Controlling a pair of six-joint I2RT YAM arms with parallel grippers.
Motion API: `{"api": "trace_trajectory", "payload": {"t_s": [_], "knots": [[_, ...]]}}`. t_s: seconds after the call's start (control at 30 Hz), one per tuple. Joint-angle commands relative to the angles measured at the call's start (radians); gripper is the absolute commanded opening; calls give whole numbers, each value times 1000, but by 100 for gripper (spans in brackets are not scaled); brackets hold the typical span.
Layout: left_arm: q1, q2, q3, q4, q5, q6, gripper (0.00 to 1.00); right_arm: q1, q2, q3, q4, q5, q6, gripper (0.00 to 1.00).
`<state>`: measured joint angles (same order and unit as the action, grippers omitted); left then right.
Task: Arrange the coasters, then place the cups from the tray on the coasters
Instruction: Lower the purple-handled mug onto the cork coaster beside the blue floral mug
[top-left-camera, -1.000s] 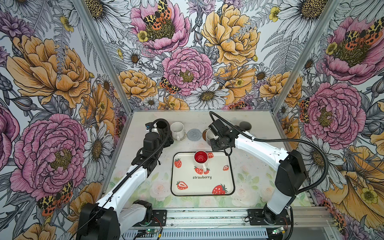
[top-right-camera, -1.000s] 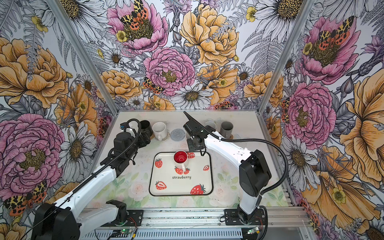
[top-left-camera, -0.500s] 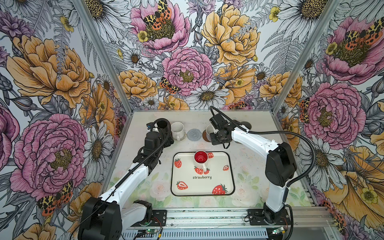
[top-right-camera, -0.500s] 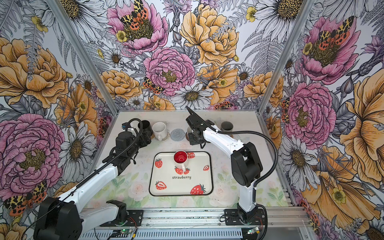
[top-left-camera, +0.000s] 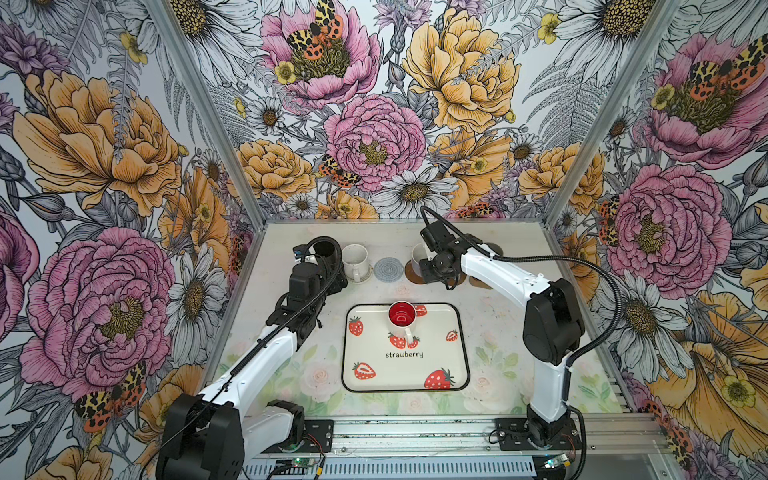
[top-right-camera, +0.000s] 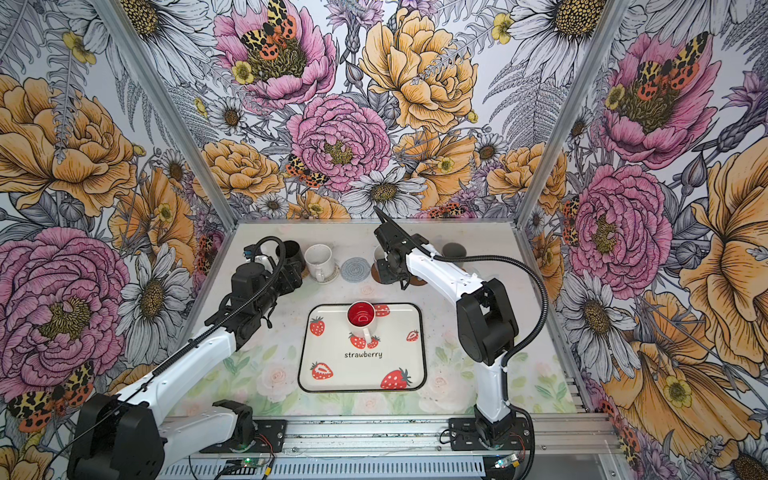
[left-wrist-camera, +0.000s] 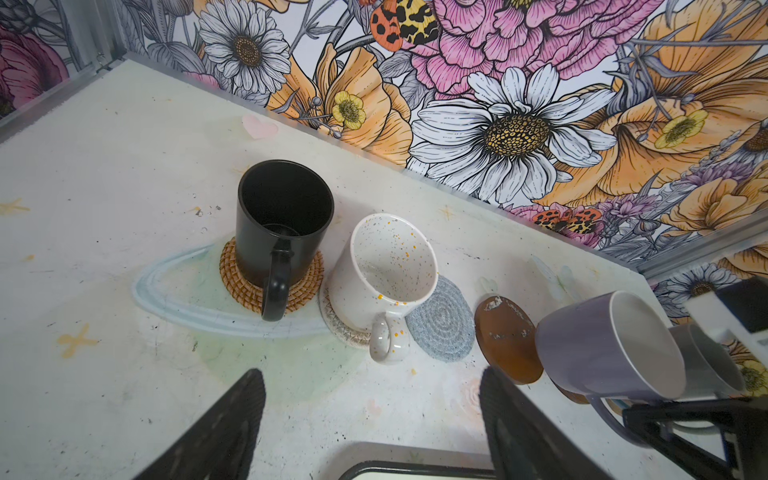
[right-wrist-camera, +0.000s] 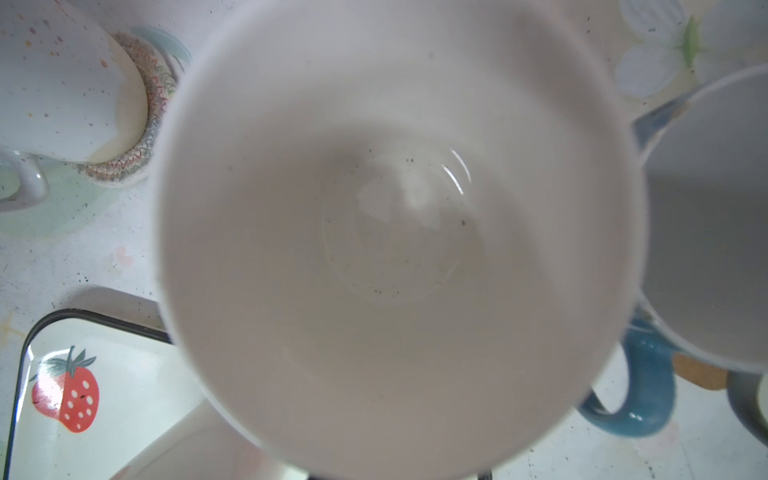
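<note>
My right gripper (top-left-camera: 430, 266) is shut on the handle of the lilac cup (left-wrist-camera: 606, 353), which hangs tilted beside a brown coaster (left-wrist-camera: 509, 338) in the back row. The cup's white inside (right-wrist-camera: 395, 232) fills the right wrist view and hides the jaws. The black cup (left-wrist-camera: 282, 224) stands on the rattan coaster (left-wrist-camera: 241, 286), the white cup (left-wrist-camera: 386, 270) on the cream woven coaster (left-wrist-camera: 338, 328). The grey-blue coaster (top-left-camera: 387, 270) lies bare. On the tray (top-left-camera: 432, 357) stands the cup with a red inside (top-left-camera: 402, 319). My left gripper (left-wrist-camera: 372, 415) is open over bare table.
A grey cup (left-wrist-camera: 706, 365) and a light blue cup (right-wrist-camera: 648, 386) stand just beyond the lilac one. Flowered walls close in the back and both sides. The tray's corner (right-wrist-camera: 25, 353) lies close under the right wrist.
The right arm has swung its elbow back and to the left, carrying the lilac cup slightly farther toward the back row. The left arm has barely moved.
</note>
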<state>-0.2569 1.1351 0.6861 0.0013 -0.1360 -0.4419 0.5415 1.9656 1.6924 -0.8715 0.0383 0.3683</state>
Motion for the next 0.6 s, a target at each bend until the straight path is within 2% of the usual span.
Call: {"api": "trace_trajectory", "payload": {"t_s": [0.0, 0.57], "knots": [[11, -24, 20, 9, 8, 17, 82, -9, 9, 69, 63, -9, -21, 0], [12, -28, 23, -7, -1, 25, 82, -34, 70, 111, 59, -52, -29, 0]]}}
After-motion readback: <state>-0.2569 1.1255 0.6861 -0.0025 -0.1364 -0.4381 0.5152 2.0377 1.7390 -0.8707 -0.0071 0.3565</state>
